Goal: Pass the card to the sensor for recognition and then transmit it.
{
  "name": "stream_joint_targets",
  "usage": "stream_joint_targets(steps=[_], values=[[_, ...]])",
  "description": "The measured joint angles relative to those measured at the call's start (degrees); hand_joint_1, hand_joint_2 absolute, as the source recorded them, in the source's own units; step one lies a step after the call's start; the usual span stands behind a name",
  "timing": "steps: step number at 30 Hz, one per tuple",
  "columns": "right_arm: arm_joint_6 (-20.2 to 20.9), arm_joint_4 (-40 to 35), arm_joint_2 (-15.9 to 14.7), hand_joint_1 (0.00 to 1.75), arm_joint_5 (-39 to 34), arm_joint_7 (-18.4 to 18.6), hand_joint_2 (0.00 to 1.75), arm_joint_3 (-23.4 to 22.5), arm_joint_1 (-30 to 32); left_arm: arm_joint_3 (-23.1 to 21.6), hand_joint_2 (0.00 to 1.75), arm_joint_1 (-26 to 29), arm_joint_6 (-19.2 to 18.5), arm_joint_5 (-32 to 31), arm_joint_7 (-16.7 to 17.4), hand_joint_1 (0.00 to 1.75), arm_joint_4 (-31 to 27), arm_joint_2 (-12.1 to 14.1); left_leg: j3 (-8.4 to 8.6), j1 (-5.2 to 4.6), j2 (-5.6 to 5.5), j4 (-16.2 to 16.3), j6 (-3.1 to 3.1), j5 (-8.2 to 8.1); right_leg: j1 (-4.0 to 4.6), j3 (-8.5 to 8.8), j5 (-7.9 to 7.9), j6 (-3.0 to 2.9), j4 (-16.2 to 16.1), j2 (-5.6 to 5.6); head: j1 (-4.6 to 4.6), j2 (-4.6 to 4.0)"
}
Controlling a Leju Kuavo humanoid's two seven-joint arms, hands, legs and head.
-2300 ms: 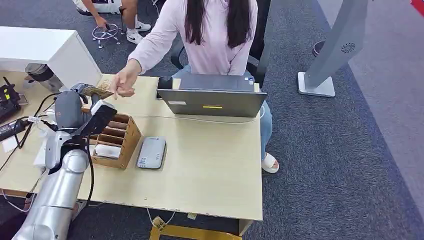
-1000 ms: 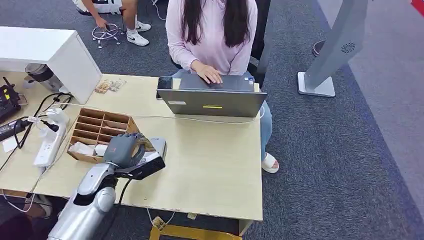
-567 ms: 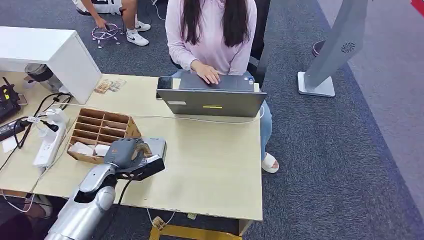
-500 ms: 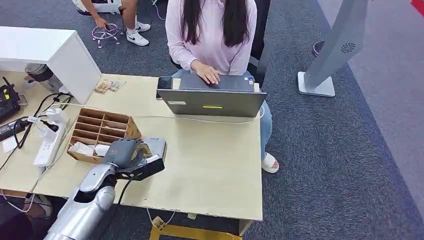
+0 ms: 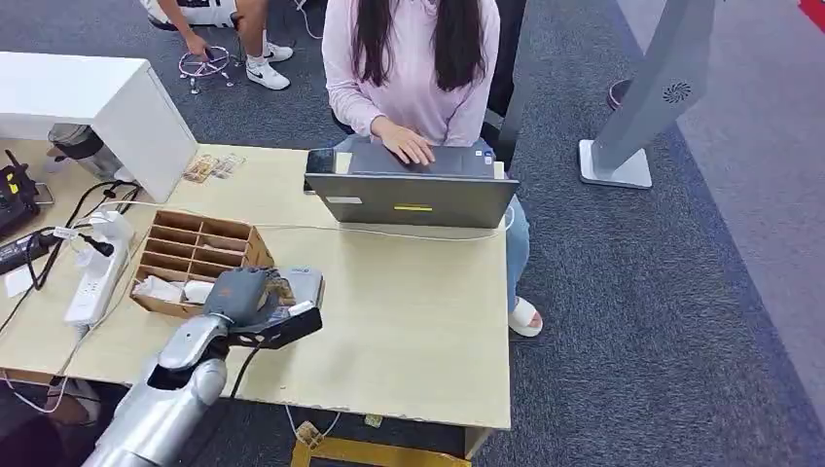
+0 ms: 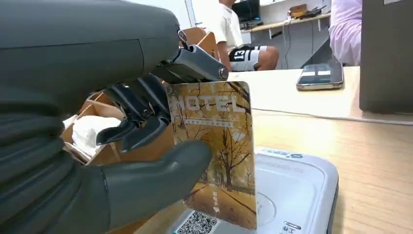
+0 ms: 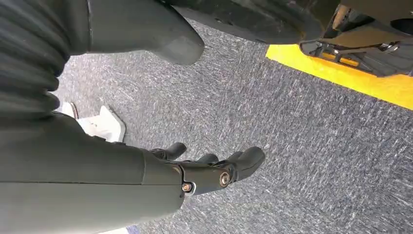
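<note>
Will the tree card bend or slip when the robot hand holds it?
Probably stiff: the card stands flat and straight in the left robot hand. It looks thin and glossy, so likely light but slippery. Held near one edge over the reader, it might twist.

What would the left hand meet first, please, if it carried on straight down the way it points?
Probably the grey card reader: the left hand holds the card just above it, though any gap is unclear.

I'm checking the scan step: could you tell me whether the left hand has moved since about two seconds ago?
Yes. The left hand with the card has come from the far end of the wooden organizer toward the robot, to the grey sensor.
</note>
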Motion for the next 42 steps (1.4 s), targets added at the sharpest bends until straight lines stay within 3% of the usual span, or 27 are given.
stream_joint_targets(steps=[21, 35, 42], values=[[0.5, 0.0, 0.2, 0.0, 0.4, -0.7, 1.75, 0.0, 0.0, -0.1, 1.75, -1.0, -1.0, -0.1, 0.5, 1.75, 1.0, 0.8, 0.01, 0.0, 0.0, 0.0, 0.0, 0.0, 0.0, 0.01, 0.0, 0.0, 0.0, 0.0, 0.0, 0.0], [0.7, 0.0, 0.5, 0.0, 1.1, -0.7, 1.75, 0.0, 0.0, -0.1, 1.75, -3.7, 2.8, -1.4, 1.0, 1.75, 6.0, -0.4, 0.01, 0.0, -0.01, 0.0, 0.0, 0.01, 0.0, 0.02, 0.0, 0.0, 0.0, 0.0, 0.0, 0.0], [0.7, 0.0, 0.5, 0.0, 1.5, -0.6, 1.75, -0.5, 0.0, -0.1, 1.75, -3.8, 6.9, -2.1, 0.0, 1.75, 6.6, -1.1, 0.0, 0.0, -0.01, 0.0, 0.0, 0.01, 0.0, 0.01, 0.0, 0.0, 0.0, 0.0, 0.0, 0.0]])
